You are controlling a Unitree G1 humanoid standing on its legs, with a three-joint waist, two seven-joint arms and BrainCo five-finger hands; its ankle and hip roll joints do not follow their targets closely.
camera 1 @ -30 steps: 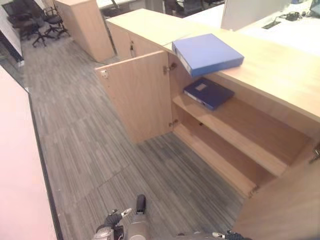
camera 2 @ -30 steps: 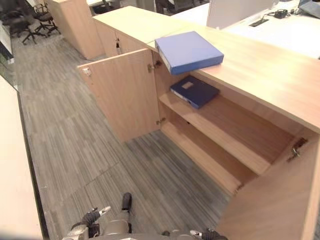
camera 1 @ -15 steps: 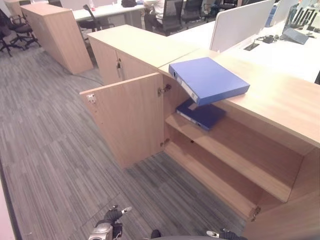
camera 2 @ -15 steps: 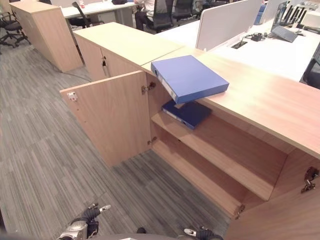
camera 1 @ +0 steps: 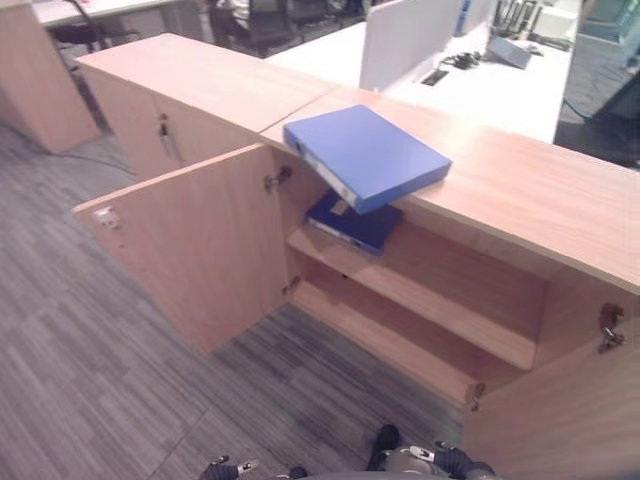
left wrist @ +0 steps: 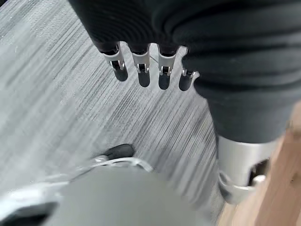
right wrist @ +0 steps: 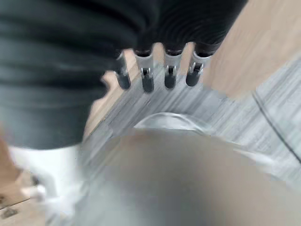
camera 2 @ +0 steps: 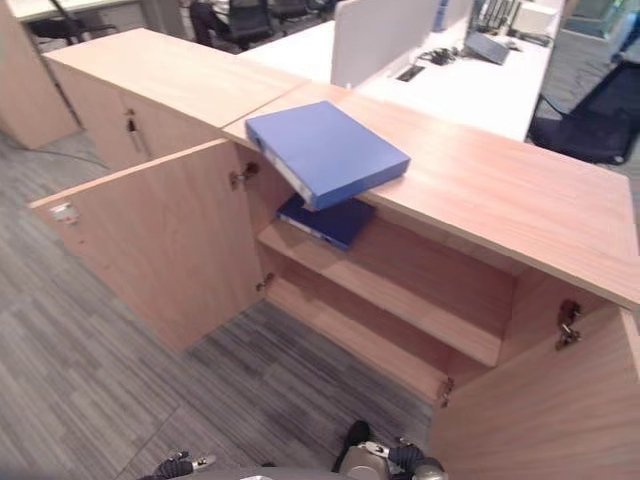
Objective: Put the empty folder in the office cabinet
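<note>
Office floor: grey striped carpet (camera 1: 120, 380) in front of a long wooden office cabinet (camera 1: 520, 190); desks and chairs way back around 12 o'clock
Folder: blue folder (camera 1: 365, 157) lies flat on the cabinet top, one corner poking out past the front edge; not in either hand
Shelf: a darker folder (camera 1: 352, 222) already sits on the upper shelf (camera 1: 430, 305), right under the blue one; lower shelf looks bare
Doors: left door (camera 1: 190, 255) swung open toward 9 o'clock; right door (camera 1: 560, 410) open at about 4 o'clock
Left hand (left wrist: 146, 70): fingers straight and relaxed, holding nothing; hanging low over the carpet
Right hand (right wrist: 160, 70): same deal, fingers loose and empty; down by the carpet near the right door
Risk: I'd guess a clumsy reach bumps that overhanging corner and the folder tips off onto the floor; the open doors could also catch an arm on the way in; sliding it onto the upper shelf might shove the darker one back
</note>
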